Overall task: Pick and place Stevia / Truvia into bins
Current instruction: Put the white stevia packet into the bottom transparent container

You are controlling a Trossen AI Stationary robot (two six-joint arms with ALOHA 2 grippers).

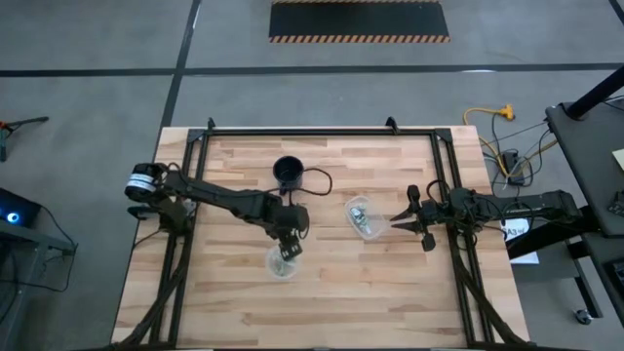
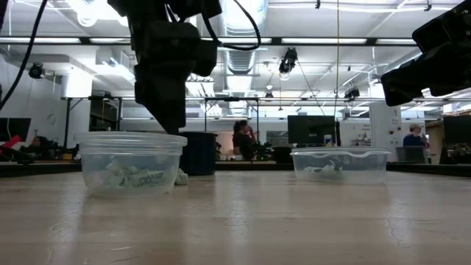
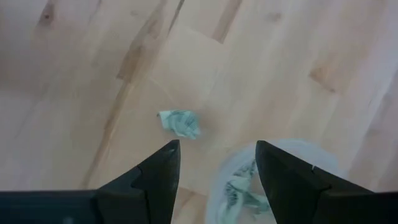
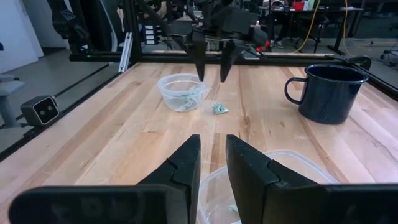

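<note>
While the wooden table (image 1: 390, 283) is mostly bare, two bins hold sachets: round bin (image 4: 181, 91), oblong bin (image 1: 363, 216). Left gripper (image 4: 211, 68) hangs above, jaws half open and empty. One crumpled Stevia sachet (image 3: 180, 122) lies on the wood just beside the round bin, slightly ahead of the jaws, toward the mug (image 4: 328, 92); long axis unclear. Right gripper (image 4: 212, 163) waits at the oblong bin, jaws narrow, farther off.

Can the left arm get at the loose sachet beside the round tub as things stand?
Probably yes. The left gripper hangs open above the table, the loose sachet lies bare on the wood just ahead of it, apart from the round tub, with nothing over it.
</note>
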